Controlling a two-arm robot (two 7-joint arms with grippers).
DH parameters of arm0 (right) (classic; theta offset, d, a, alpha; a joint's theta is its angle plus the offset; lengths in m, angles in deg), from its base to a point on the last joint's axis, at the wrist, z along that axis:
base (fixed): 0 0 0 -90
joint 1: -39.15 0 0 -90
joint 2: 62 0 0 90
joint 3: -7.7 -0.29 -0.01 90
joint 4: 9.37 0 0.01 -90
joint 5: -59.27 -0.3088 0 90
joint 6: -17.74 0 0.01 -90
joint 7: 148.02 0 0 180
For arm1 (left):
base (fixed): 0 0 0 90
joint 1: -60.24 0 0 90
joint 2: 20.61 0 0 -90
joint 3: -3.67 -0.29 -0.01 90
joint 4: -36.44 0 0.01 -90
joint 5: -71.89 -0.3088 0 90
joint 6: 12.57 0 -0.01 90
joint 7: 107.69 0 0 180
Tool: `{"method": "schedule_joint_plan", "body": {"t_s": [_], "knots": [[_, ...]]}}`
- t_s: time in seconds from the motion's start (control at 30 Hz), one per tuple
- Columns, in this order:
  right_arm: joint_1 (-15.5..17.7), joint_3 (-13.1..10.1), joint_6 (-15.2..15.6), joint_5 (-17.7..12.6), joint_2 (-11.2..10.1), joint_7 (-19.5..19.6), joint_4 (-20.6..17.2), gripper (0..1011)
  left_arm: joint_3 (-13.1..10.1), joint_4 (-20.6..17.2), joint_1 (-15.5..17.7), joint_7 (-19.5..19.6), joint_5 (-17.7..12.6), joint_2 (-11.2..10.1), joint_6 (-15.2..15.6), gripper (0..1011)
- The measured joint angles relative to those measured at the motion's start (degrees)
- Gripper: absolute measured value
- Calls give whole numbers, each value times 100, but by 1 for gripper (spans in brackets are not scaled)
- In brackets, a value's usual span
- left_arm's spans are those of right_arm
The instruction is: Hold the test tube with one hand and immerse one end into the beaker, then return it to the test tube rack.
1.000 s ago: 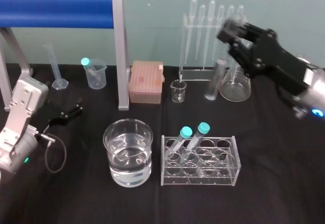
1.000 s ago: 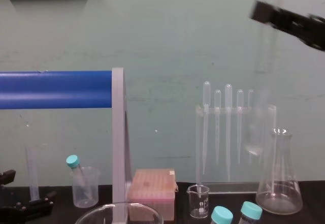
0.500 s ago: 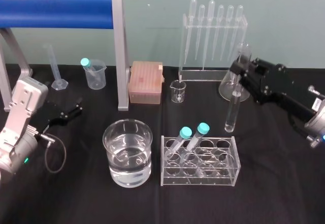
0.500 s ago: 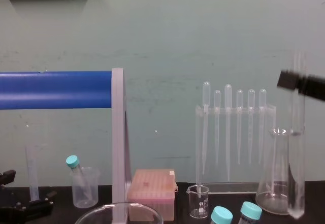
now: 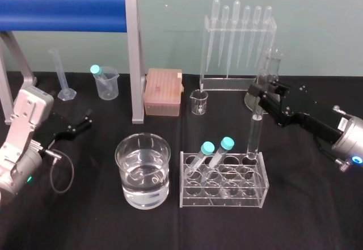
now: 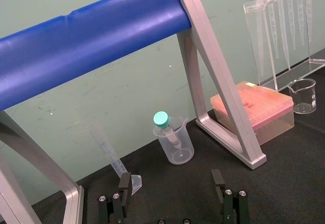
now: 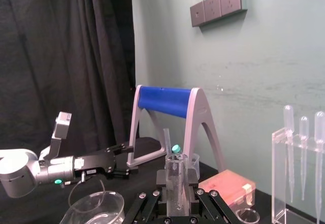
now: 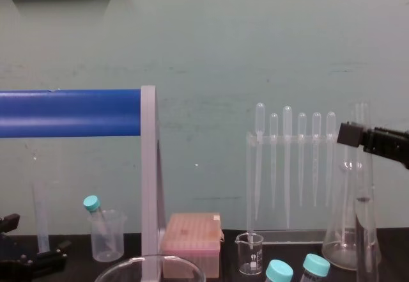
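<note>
The long clear glass test tube stands upright, lower end at the 1 o'clock corner of the clear acrylic rack, its upper part clamped in the right hand. The wide water-filled glass beaker sits at the rack's 9 o'clock. The left hand, fingers apart, rests at the beaker's 10 o'clock.

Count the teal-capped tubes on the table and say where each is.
3. The left teal-capped tube and right teal-capped tube lean side by side in the clear acrylic rack; the third teal-capped tube stands in the small clear plastic beaker at the back left.
</note>
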State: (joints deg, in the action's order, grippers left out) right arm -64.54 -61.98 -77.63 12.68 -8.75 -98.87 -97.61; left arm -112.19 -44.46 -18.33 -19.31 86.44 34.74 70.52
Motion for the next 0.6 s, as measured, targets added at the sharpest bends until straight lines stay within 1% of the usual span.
{"method": "schedule_joint_plan", "body": {"t_s": [0.17,0.4,0.5,0.6], "knots": [[-41,56,57,15,13,-46,81,227,0,0,0,0,0,0,0,1000],[-128,173,139,130,-15,-76,218,227,0,0,0,0,0,0,0,1000],[-211,254,138,239,0,-124,342,227,0,0,0,0,0,0,0,1000],[-322,355,100,314,74,-234,547,227,0,0,0,0,0,0,0,1000]]}}
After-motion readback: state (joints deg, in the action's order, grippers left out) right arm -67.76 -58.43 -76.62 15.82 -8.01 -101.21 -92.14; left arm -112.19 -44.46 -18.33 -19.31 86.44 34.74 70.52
